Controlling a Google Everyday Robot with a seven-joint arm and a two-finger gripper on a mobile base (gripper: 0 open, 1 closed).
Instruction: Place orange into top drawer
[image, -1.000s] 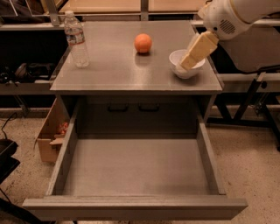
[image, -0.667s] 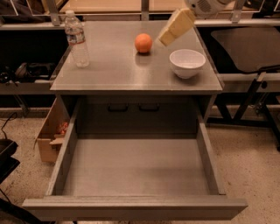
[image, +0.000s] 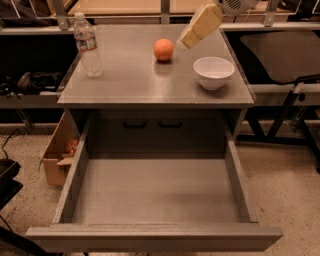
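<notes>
Camera view has my gripper (image: 187, 40) hanging above the back of the grey cabinet top (image: 140, 82), tilted down toward the left of the view; I cannot tell whether it is spread or pressed together, and it holds nothing. The orange (image: 163, 49) sits on the top just beside my tip, on its left and a little lower, apart from it. The white bowl (image: 213, 72) stands below my tip to the right. The water bottle (image: 87, 45) is upright well off to my left. The top drawer (image: 155, 192) is pulled fully out far below me, with 2 dark handles (image: 134, 122) behind it.
</notes>
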